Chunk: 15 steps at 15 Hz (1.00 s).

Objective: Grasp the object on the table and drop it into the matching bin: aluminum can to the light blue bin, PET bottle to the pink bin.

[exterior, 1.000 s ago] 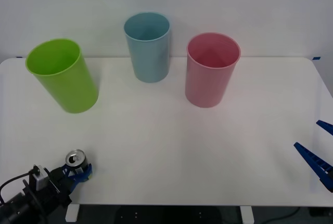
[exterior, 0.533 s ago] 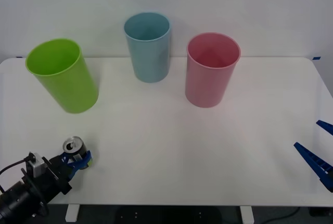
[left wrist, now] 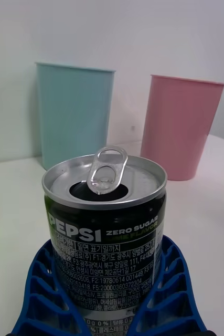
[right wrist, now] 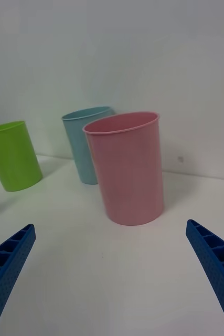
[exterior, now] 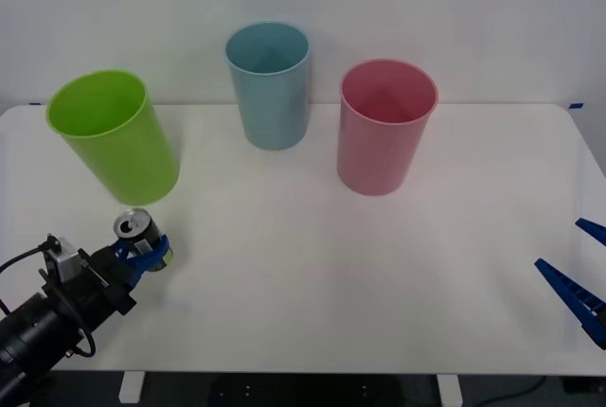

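One wide white table [exterior: 312,274] with a smooth, flat top and rounded corners carries three tapered plastic bins of the same size, each a smooth-rimmed cup shape: a lime green bin [exterior: 114,137] at the left, the light blue bin [exterior: 270,85] at the back in the middle, and the pink bin [exterior: 383,128] to its right. There are two grippers, both with blue ribbed fingers. The right gripper [exterior: 579,274] sits at the table's right edge with its fingers spread wide and nothing between them. The left gripper [exterior: 144,253] is near the front left, just in front of the green bin, its fingers closed around the one aluminum can [exterior: 139,237]. The can is upright and cylindrical, dark with white lettering and a yellow-green patch, its silver top opened with the pull-tab raised.
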Available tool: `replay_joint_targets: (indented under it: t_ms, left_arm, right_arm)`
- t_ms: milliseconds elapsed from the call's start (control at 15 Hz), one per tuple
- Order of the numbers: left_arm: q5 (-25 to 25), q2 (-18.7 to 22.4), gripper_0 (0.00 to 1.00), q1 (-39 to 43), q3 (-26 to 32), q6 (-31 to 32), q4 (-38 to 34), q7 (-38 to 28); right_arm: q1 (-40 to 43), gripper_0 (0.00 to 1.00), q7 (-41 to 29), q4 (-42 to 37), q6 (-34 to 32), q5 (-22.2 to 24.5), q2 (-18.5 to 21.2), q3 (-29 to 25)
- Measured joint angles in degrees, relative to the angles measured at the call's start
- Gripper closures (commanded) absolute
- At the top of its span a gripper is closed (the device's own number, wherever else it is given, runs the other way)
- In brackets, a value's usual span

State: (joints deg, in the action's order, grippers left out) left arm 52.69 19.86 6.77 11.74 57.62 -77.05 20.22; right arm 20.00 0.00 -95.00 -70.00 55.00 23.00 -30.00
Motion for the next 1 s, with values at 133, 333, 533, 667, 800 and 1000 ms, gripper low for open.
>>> replay_joint_targets:
  t_ms: [133, 333, 533, 667, 800, 1000]
  left_arm:
    - [-0.64, 0.00, 1.00, 0.06, -1.05, -2.46, -2.66, -0.82]
    - [-0.83, 0.00, 1.00, 0.00, -2.58, -6.43, -7.24, -2.55]
    - [-1.75, 0.00, 1.00, -0.01, -5.20, -11.87, -11.73, -4.08]
    - [-2.29, 0.00, 1.00, -0.01, -7.82, -17.11, -15.80, -4.93]
    - [-2.54, 0.00, 1.00, 0.04, -10.11, -21.93, -19.10, -5.78]
    - [-2.45, 0.00, 1.00, -0.94, -12.68, -27.39, -21.67, -7.00]
  right_arm:
    - [0.00, 0.00, 0.00, 0.00, 0.00, 0.00, 0.00, 0.00]
    - [0.00, 0.00, 0.00, 0.00, 0.00, 0.00, 0.00, 0.00]
    - [0.00, 0.00, 0.00, 0.00, 0.00, 0.00, 0.00, 0.00]
    - [0.00, 0.00, 0.00, 0.00, 0.00, 0.00, 0.00, 0.00]
    - [0.00, 0.00, 0.00, 0.00, 0.00, 0.00, 0.00, 0.00]
    - [0.00, 0.00, 0.00, 0.00, 0.00, 0.00, 0.00, 0.00]
